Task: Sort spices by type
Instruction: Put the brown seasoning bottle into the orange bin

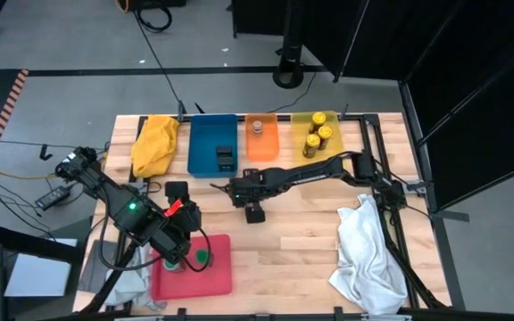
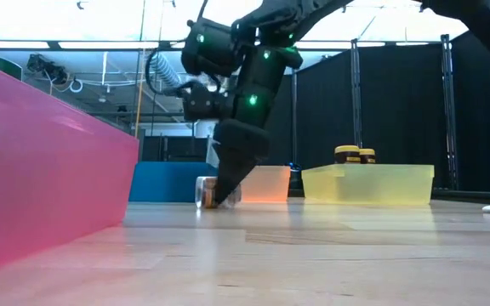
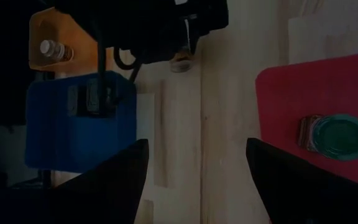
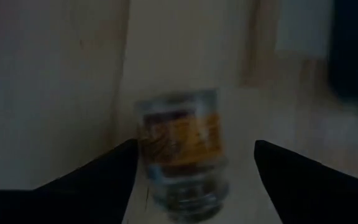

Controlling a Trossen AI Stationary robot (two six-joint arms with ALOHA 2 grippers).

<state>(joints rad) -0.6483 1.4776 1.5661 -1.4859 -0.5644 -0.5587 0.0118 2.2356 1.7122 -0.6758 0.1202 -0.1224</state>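
My right gripper (image 4: 194, 146) is open and low over the table's middle (image 1: 255, 212). Its fingers stand on either side of a tiny grey-topped jar (image 4: 182, 155) with an orange label, which rests on the wood (image 2: 215, 191). My left gripper (image 3: 197, 146) is open and hovers at the red tray's far edge (image 1: 181, 248). A green-lidded jar (image 1: 202, 259) sits in the red tray (image 1: 217, 276). Black boxes (image 1: 226, 157) lie in the blue tray (image 1: 205, 134), a grey-topped jar (image 1: 257, 127) in the orange tray, and yellow-lidded jars (image 1: 318, 139) in the yellow tray.
A yellow cloth (image 1: 154, 144) lies left of the blue tray. A white cloth (image 1: 368, 254) covers the table's near right corner. Bare wood stretches between the red tray and the white cloth. The three far trays stand in a row along the far edge.
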